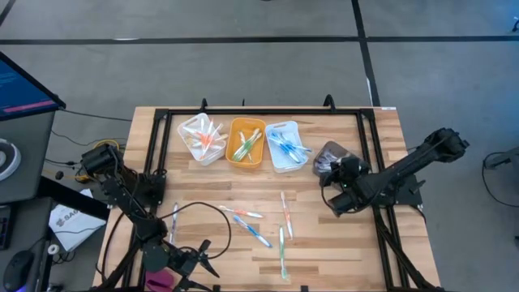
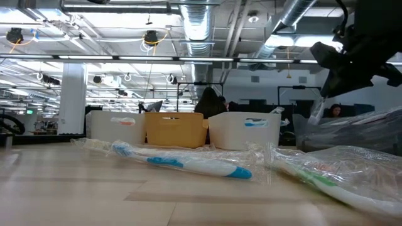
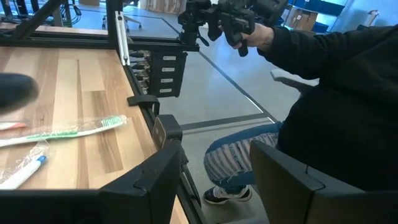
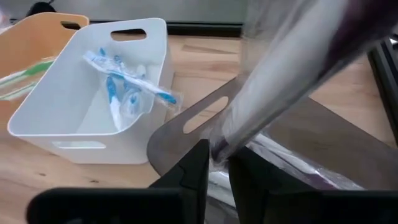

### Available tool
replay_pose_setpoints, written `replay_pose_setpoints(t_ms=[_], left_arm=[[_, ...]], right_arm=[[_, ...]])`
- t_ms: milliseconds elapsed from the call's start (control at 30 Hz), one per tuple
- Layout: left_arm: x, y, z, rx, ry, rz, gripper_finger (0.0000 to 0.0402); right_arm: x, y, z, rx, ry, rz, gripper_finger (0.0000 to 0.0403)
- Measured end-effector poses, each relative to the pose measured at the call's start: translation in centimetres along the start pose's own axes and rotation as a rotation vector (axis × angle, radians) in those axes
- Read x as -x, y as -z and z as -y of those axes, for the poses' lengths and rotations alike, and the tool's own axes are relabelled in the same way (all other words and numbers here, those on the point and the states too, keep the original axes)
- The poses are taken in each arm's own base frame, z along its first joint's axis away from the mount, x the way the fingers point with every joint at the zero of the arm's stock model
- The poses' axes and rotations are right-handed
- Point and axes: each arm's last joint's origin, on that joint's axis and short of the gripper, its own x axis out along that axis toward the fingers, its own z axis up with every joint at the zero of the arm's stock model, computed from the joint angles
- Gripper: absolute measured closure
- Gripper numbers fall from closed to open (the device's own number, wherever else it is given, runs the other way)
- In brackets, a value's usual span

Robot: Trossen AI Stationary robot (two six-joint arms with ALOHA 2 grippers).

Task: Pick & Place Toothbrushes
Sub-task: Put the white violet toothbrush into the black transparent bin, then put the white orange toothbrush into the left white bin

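Several wrapped toothbrushes lie flat on the wooden table, among them a blue one (image 1: 253, 232) and a green one (image 1: 282, 253). Along the far side stand a white bin with orange-pink brushes (image 1: 201, 139), an orange bin with green ones (image 1: 246, 144), a white bin with blue ones (image 4: 127, 84) and a dark grey bin (image 4: 311, 134). My right gripper (image 4: 216, 171) is over the grey bin, shut on a purple toothbrush (image 4: 292, 68) in clear wrap. My left gripper (image 3: 217, 199) stands open over the table's near left edge, with nothing between its fingers. My right gripper pinches the purple toothbrush at one end (image 4: 219, 148) between its two fingers. The fingers slant down from the table's right side. The brush rises at a tilt away from the fingers, lifted clear above the grey bin's hollow.
A black frame (image 1: 369, 138) runs round the table top, and a black cable (image 1: 215, 212) loops on the near left. A seated person (image 3: 339, 99) in a dark sleeve is just beyond the table's near edge. Bare wood lies between the bins and the loose brushes.
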Motion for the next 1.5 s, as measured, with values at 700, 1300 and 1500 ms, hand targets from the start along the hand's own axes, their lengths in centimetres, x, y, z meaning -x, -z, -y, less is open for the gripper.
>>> replay_pose_setpoints(t_ms=[700,1300,1500], left_arm=[[0.0,0.0,0.0,-0.001,0.0,-0.002,0.0215],[0.0,0.0,0.0,-0.001,0.0,-0.003,0.0215],[0.0,0.0,-0.5,-0.037,-0.15,0.031,0.0215]], right_arm=[[-0.4,-0.9,0.2,0.02,0.083,-0.201,0.0156],[5.8,-7.9,-0.8,0.066,-0.097,-0.403,0.0138],[8.6,-7.6,-3.9,0.241,-0.491,-0.339,0.0138]])
